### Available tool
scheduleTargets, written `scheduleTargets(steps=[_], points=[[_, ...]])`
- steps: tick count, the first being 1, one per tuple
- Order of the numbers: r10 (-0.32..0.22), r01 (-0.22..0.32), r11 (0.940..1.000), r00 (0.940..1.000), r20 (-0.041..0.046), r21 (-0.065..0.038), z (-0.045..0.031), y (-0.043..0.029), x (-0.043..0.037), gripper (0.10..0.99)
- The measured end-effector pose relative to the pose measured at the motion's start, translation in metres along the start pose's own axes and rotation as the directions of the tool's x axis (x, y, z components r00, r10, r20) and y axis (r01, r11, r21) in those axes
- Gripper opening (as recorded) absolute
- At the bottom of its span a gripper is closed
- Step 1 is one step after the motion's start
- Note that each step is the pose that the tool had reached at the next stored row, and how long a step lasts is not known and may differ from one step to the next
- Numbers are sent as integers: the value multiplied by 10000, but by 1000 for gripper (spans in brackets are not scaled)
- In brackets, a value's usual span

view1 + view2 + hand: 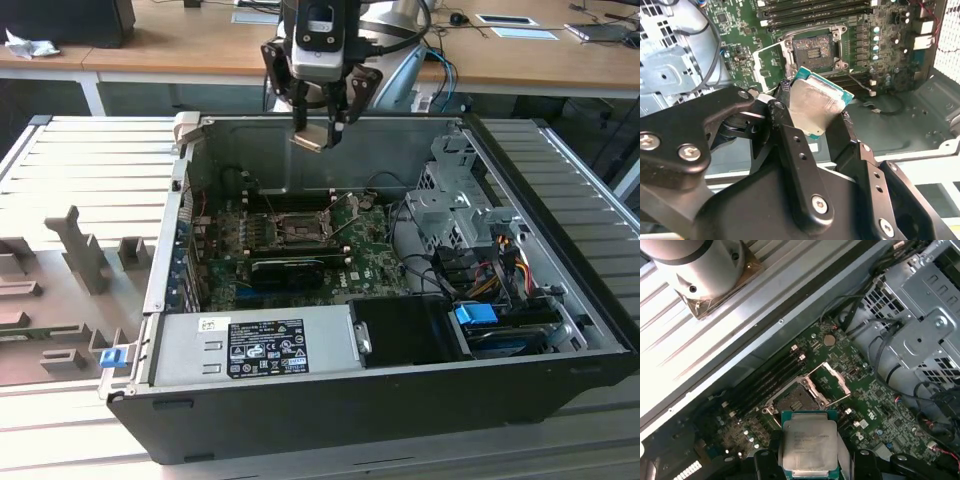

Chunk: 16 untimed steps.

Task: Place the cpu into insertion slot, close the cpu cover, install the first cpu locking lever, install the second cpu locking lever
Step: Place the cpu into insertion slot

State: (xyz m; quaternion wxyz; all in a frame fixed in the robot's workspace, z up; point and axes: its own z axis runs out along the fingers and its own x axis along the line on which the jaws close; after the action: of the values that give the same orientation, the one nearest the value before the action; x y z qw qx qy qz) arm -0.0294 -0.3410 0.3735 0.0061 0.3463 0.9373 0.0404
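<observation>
A slatted grey bench (90, 150) carries an open black computer case (400, 410). Above its far wall, the black gripper (318, 128) has its jaws clamped on the flat silver-grey cpu (308, 138). The square metal-rimmed insertion slot (300, 228) lies uncovered, with the thin silvery cpu cover (836, 379) raised beside it.

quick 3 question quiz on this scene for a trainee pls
1. True or false: the insertion slot is empty.
2. What is the hand holding? A) a cable B) the cpu C) nothing
3. Fill in: the cpu cover stands ___ (open or shut).

Key: 1 true; 2 B, the hand grips the cpu above the case; 3 open.
</observation>
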Motion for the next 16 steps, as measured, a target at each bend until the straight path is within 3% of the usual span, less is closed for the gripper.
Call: scheduleTargets(steps=[6, 11, 16], points=[[767, -766, 9971, 9970, 61, -15, 3, 0, 0, 529], [1374, -1374, 9905, 9904, 109, -30, 5, 0, 0, 529], [1531, -1530, 9882, 9881, 121, -34, 46, -3, -1, 529]])
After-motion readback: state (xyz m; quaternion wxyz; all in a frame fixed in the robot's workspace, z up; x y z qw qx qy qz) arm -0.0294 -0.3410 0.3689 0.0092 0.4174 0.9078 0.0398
